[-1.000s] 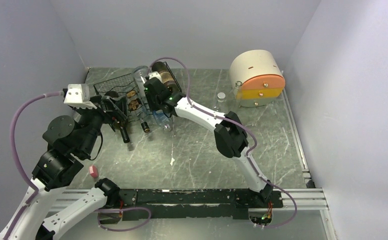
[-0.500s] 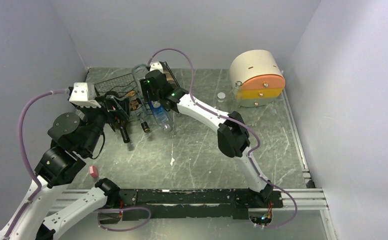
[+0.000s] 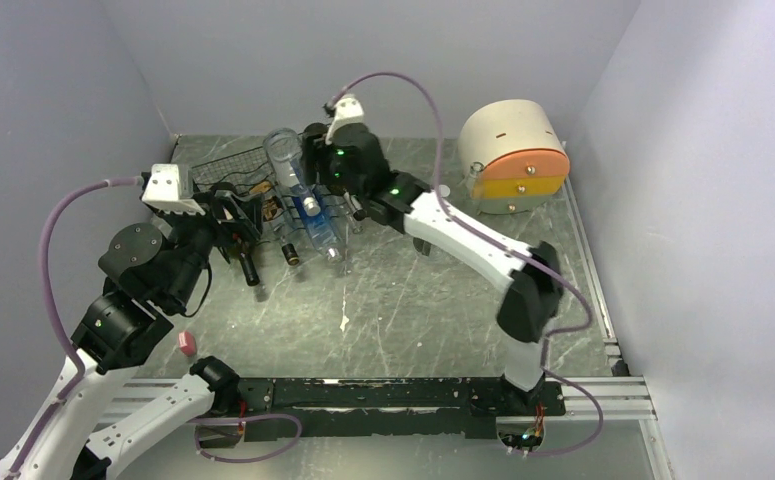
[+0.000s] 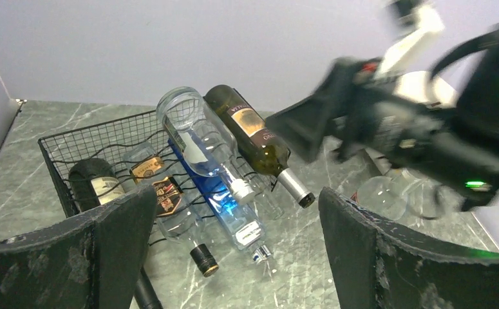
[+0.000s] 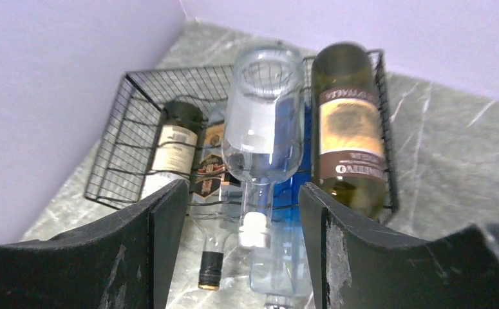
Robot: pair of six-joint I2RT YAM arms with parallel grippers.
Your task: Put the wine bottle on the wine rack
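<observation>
The black wire wine rack (image 5: 124,135) lies at the back left, also in the top view (image 3: 225,172). The green wine bottle (image 5: 349,129) with a brown label rests in its right-end cradle, neck to the front, and shows in the left wrist view (image 4: 253,132). A clear bottle (image 5: 263,122) lies on top beside it, over a blue bottle (image 5: 284,257). A dark bottle (image 5: 172,141) fills the left cradle. My right gripper (image 5: 240,206) is open and empty, raised in front of the rack. My left gripper (image 4: 237,238) is open and empty, in front of the rack's left side.
A cream-and-orange drum-shaped box (image 3: 513,155) stands at the back right. A small clear glass jar (image 4: 385,196) sits right of the rack, under the right arm. A pink object (image 3: 187,344) lies near the left arm's base. Walls close the left, back and right.
My right gripper has pulled up and back from the rack, and its arm has swung right. The wine bottle stays in the rack. The left arm has hardly moved.
</observation>
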